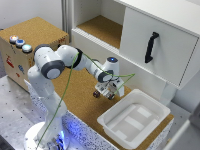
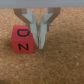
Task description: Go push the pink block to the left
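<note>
In the wrist view the pink block [image 2: 22,39] is a small reddish-pink cube with dark letters on its faces, resting on the cork surface [image 2: 60,60]. My gripper [image 2: 41,44] is shut with nothing between its fingers. Its fingertips are low over the cork, above and beside the block. In the exterior view the gripper [image 1: 104,93] hangs low over the cork table, just off the far corner of the white tray. I cannot make out the block there.
A white tray [image 1: 134,117] sits on the cork table at the exterior view's right. A white cabinet with a black drawer handle [image 1: 151,47] stands behind. A wooden box with buttons [image 1: 25,45] is at the exterior view's left.
</note>
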Controlling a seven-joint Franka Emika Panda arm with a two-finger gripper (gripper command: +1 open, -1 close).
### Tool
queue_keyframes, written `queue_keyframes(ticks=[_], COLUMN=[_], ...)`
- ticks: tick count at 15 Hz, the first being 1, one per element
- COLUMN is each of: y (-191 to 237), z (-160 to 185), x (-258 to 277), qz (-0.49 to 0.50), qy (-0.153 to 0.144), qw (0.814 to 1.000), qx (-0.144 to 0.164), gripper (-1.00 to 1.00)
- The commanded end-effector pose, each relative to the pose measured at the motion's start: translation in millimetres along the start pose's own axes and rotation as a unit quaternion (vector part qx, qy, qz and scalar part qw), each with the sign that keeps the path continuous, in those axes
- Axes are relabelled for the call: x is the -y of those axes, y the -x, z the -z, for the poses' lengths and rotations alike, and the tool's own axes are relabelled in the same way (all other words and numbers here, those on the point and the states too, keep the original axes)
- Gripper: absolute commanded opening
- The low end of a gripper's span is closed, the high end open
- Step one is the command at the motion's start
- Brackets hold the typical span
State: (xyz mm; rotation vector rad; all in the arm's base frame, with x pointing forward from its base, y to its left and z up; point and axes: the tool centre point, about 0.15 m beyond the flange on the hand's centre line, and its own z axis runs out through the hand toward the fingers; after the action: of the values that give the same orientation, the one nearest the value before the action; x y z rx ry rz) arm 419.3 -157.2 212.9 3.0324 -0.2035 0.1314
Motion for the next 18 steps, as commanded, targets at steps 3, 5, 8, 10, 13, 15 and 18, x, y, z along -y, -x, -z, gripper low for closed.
queue_keyframes(ticks=[3, 5, 8, 10, 13, 15, 18], y=[-21.5, -23.3, -25.2, -27.2, -31.7, -34.4, -39.4], z=[-5.6, -3.0, 1.5, 3.8, 4.0, 2.6, 2.2], x=[41.2, 53.7, 76.6, 89.9, 111.6, 129.4, 152.8], qz=[0.011, 0.014, 0.025, 0.034, 0.046, 0.056, 0.069], qy=[-0.014, -0.020, -0.028, -0.031, -0.038, -0.045, -0.055], qw=[1.000, 1.000, 0.999, 0.999, 0.998, 0.997, 0.996], qx=[0.017, 0.016, 0.014, 0.012, 0.010, 0.011, 0.010], gripper=[-1.00, -1.00, -1.00, -1.00, -1.00, -1.00, -1.00])
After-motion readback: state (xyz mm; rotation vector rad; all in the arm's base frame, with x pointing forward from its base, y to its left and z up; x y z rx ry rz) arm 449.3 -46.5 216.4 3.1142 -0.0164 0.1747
